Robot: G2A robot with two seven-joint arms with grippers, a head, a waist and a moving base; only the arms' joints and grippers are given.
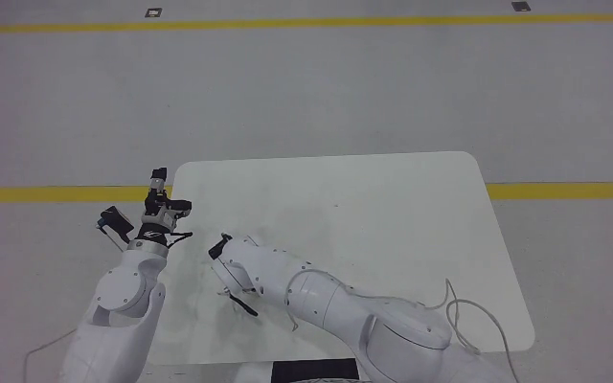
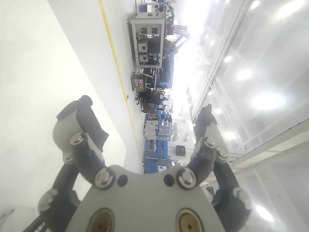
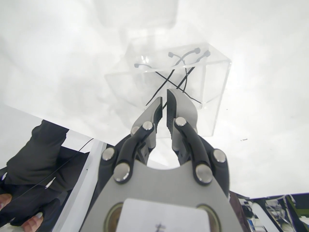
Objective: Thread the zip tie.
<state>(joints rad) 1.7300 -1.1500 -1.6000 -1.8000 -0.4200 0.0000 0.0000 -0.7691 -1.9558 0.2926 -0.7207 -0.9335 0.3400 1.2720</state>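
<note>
two left fingers (image 2: 82, 126) spread wide, empty; right fingers (image 3: 178, 112) nearly together by the zip ties (image 3: 167, 79).

Zip ties (image 3: 179, 73) are laid crossed in a box (image 3: 217, 83) on the table (image 1: 383, 220). The right gripper (image 3: 164, 102) is held low at the box, the left gripper (image 2: 144, 105) beside the table's left edge.

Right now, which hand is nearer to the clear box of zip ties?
Right. The right hand is right at the clear box; the left hand is off at the table edge, pointing away.
</note>
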